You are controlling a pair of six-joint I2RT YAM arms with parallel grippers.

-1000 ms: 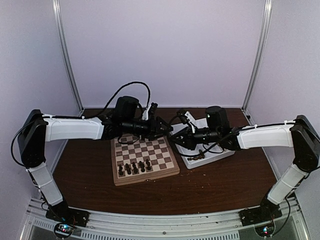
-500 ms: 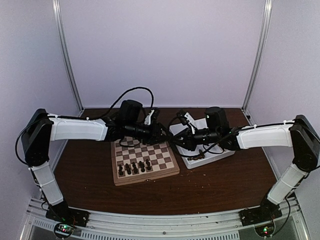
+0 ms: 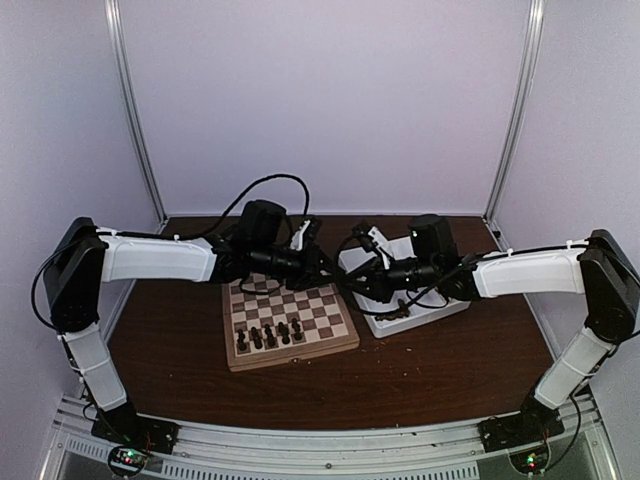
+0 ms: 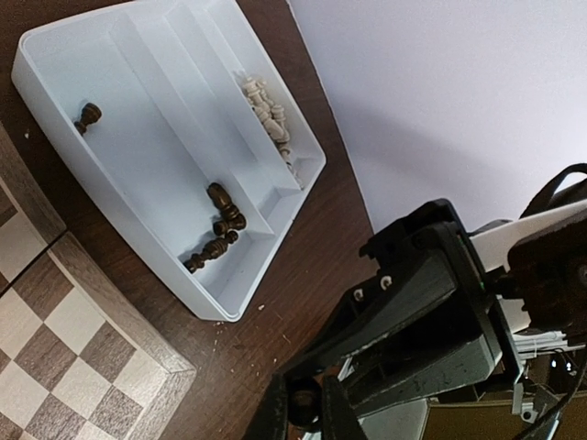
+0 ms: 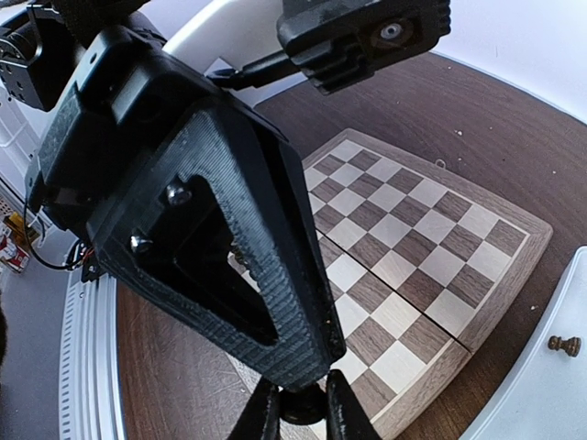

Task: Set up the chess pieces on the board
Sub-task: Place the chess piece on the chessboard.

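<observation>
The left gripper (image 4: 304, 414) and right gripper (image 5: 298, 414) meet tip to tip beside the far right corner of the square checkered wooden board (image 3: 322, 298). Both pinch one small dark brown wooden chess piece (image 5: 299, 401). More dark pieces (image 3: 268, 335) line the board's near edge, and others lie in the white compartmented tray (image 4: 138, 170).

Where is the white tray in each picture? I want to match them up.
Top external: the white tray sits just right of the board.
Left wrist: the tray fills the upper left; the board is bottom left.
Right wrist: only a tray corner shows, bottom right; the board fills the middle.
Shared landmark: the board.
</observation>
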